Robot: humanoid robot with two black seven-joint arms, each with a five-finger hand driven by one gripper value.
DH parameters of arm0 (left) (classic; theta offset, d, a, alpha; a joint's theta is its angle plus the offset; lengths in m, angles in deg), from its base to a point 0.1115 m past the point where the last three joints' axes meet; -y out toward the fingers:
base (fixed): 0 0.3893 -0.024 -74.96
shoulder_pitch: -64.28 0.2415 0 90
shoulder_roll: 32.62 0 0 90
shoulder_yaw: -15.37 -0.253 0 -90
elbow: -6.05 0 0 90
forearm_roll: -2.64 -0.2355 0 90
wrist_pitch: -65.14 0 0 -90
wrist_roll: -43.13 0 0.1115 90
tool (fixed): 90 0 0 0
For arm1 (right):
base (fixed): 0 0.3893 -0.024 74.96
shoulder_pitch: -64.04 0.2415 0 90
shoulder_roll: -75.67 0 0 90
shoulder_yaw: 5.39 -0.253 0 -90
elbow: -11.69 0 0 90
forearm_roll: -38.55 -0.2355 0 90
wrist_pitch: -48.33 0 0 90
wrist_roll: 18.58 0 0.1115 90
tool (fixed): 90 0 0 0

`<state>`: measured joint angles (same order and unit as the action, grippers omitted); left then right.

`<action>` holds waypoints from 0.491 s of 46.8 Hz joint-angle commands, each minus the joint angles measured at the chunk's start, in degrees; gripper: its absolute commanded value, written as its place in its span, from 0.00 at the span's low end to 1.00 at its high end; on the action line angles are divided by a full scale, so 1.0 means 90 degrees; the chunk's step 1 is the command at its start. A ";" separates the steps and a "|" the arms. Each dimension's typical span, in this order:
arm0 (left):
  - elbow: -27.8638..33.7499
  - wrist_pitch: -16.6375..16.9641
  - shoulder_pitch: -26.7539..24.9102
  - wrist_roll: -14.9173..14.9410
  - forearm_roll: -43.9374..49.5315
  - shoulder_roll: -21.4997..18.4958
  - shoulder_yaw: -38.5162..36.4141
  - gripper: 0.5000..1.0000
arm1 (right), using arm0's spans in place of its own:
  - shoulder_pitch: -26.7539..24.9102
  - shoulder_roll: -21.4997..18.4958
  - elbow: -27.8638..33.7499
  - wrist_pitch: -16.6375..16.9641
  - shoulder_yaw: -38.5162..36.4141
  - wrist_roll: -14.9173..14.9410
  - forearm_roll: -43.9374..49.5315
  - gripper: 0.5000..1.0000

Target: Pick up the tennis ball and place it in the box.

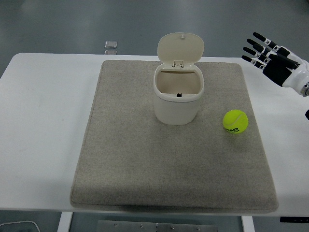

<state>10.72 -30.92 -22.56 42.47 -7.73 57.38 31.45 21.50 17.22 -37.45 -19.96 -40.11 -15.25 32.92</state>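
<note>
— Where is the tennis ball (pixel 235 121)?

— On the grey mat (pixel 120 159) covering the white bench (pixel 38 125), to the right of the cream box (pixel 177 99) and apart from it. The box stands upright near the mat's far edge, its hinged lid (pixel 180 49) tipped back and its inside showing.

— And the robot?

— Only the right hand (pixel 275 60) shows, raised at the upper right, beyond the mat's corner and well apart from the ball. Its fingers (pixel 256 48) are spread apart and hold nothing.

— Anything else?

— A small clear object (pixel 111 45) at the bench's far edge.
</note>
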 commanded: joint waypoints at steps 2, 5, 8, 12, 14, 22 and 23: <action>-0.0001 0.0000 0.0000 -0.0005 0.0000 0.0000 0.0000 0.98 | -0.0010 0.0000 0.0001 -0.0001 0.0000 0.0000 0.0000 0.82; -0.0001 0.0000 0.0000 -0.0005 0.0000 0.0000 0.0000 0.98 | -0.0010 -0.0010 0.0001 -0.0010 0.0000 0.0000 0.0000 0.82; -0.0001 0.0000 0.0000 -0.0005 0.0000 0.0000 0.0010 0.98 | -0.0010 -0.0019 0.0001 -0.0001 0.0000 0.0000 0.0010 0.82; -0.0001 0.0000 0.0000 0.0004 0.0000 0.0000 0.0010 0.98 | -0.0010 -0.0020 0.0001 0.0009 0.0000 0.0000 0.0010 0.82; -0.0011 0.0009 0.0000 0.0004 0.0000 0.0000 0.0010 0.98 | -0.0010 -0.0010 0.0001 0.0009 0.0010 0.0000 0.0010 0.82; 0.0009 0.0000 -0.0009 0.0004 0.0000 0.0000 0.0000 0.98 | -0.0010 -0.0010 0.0001 -0.0001 0.0029 0.0000 0.0039 0.82; 0.0018 0.0009 -0.0009 -0.0005 0.0000 0.0000 0.0000 0.98 | -0.0010 -0.0010 0.0001 -0.0010 0.0029 0.0010 0.0049 0.82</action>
<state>10.70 -30.91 -22.57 42.51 -7.73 57.38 31.51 21.41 17.18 -37.44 -19.89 -39.81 -15.25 33.10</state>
